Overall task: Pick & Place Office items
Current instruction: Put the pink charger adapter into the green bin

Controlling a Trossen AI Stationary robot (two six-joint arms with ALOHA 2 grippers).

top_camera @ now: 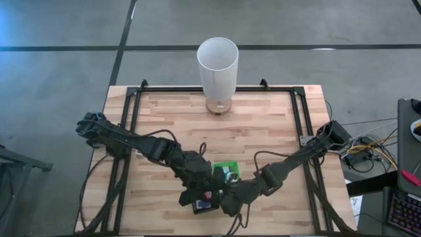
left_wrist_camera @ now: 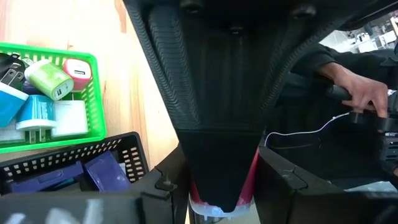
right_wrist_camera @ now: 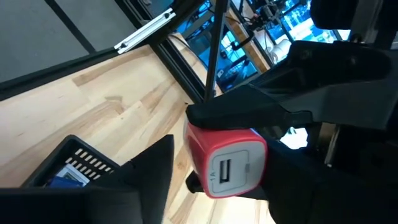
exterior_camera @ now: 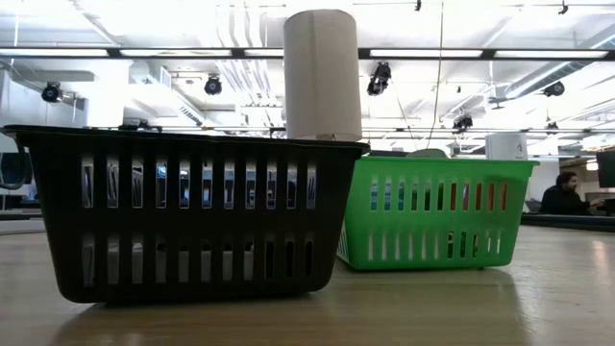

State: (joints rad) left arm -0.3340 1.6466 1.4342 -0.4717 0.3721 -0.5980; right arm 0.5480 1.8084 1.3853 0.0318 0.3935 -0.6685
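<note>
Wooden bench (top_camera: 263,118), just above black tray (exterior_camera: 192,221): pink charger block (right_wrist_camera: 227,165) pinched in left hand (left_wrist_camera: 221,202), right hand (top_camera: 225,192) spread either side. Looks like a handover, probably for a cleaner drop.

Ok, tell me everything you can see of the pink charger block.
The pink charger block is a small rounded cube, glossy pink plastic with a white face bearing one USB slot. It hangs in the air above the wooden table, pinched from two sides by dark fingers, between the two hands near the black basket.
</note>
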